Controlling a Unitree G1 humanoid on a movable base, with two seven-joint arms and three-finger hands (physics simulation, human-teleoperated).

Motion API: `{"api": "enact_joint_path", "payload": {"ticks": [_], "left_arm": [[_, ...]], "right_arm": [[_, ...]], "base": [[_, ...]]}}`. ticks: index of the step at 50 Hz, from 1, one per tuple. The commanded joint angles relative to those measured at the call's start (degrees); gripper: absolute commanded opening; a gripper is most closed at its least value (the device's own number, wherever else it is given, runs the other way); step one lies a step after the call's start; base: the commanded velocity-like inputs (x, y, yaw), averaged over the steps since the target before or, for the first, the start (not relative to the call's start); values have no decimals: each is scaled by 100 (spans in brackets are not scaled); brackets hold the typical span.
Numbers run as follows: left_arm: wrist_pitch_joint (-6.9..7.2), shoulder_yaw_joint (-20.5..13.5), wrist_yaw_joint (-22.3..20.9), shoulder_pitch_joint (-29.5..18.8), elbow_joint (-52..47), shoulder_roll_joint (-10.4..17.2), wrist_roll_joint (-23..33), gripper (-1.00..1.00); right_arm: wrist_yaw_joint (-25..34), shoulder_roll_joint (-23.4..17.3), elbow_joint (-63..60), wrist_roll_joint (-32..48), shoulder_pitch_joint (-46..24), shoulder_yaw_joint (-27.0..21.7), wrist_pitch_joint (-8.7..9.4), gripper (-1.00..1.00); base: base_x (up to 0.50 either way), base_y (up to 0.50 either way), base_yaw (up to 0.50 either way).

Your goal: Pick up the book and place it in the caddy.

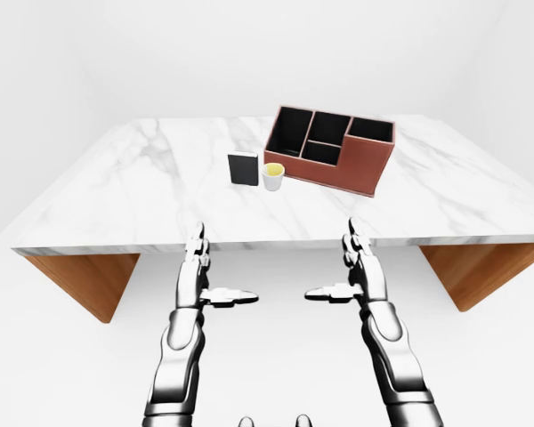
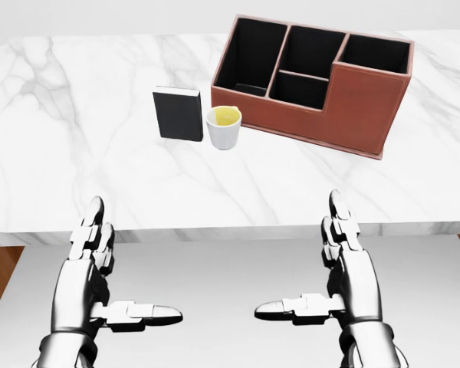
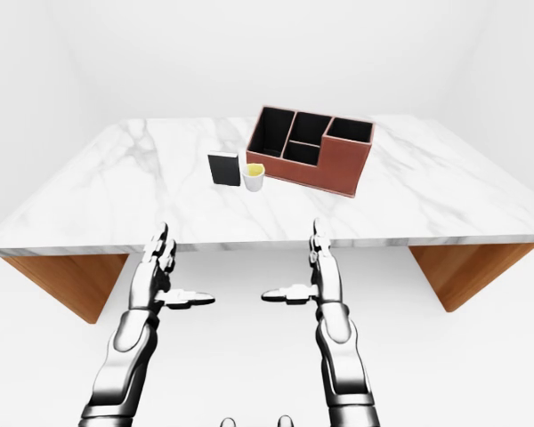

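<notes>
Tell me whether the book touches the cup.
No. In the head view a narrow strip of tabletop shows between the book and the cup.

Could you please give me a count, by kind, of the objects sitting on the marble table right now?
Book: 1
Cup: 1
Caddy: 1
Total: 3, all on the marble table.

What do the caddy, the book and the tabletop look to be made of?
Caddy: reddish-brown, matte, with stitched-looking edges, probably leather or leatherette; black lining inside. Book: plain black matte cover, likely cloth or card, no visible title. Table: white, grey-veined top, like polished marble; its supports below look like brown wood.
</notes>
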State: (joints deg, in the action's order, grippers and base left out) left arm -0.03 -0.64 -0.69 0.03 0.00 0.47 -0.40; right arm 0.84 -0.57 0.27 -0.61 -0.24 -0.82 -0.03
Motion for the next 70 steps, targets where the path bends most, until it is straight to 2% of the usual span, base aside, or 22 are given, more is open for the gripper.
{"api": "enact_joint_path", "payload": {"ticks": [1,4,10,14,18,19,20,27,33,46,70], "left_arm": [[-45,-58,-77,47,-68,35,34,100],[-18,-51,-96,63,-104,30,46,100],[-80,-54,-85,71,-116,30,92,100],[-17,-53,-99,96,-216,31,92,100],[260,-85,-134,53,-436,54,66,100],[454,-112,-147,11,-552,69,38,100],[503,-124,-152,-5,-591,71,29,100],[503,-147,-134,-81,-772,83,76,100],[503,-216,-125,-253,-1011,124,52,100],[503,-308,-107,-521,-1159,188,21,100],[503,-434,-141,-910,-1874,302,-125,100]], "right_arm": [[216,-105,87,-143,-114,-181,3,100],[280,-115,65,-183,-95,-213,-10,100],[319,-108,116,-165,-63,-214,-111,100],[339,-116,117,-147,-61,-213,-142,100],[345,-135,29,-106,-104,-221,-50,100],[349,-149,-6,-84,-122,-228,-12,100],[349,-153,-13,-66,-136,-232,6,100],[358,-182,-44,7,-217,-265,90,100],[374,-255,-135,54,-337,-360,273,100],[378,-326,-262,177,-504,-420,503,100],[714,-515,-1644,638,-800,-516,503,100]], "base": [[0,0,0],[0,0,0],[0,0,0],[0,0,0],[0,0,0],[0,0,0],[0,0,0],[0,0,0],[0,0,0],[0,0,0],[0,0,0]]}}
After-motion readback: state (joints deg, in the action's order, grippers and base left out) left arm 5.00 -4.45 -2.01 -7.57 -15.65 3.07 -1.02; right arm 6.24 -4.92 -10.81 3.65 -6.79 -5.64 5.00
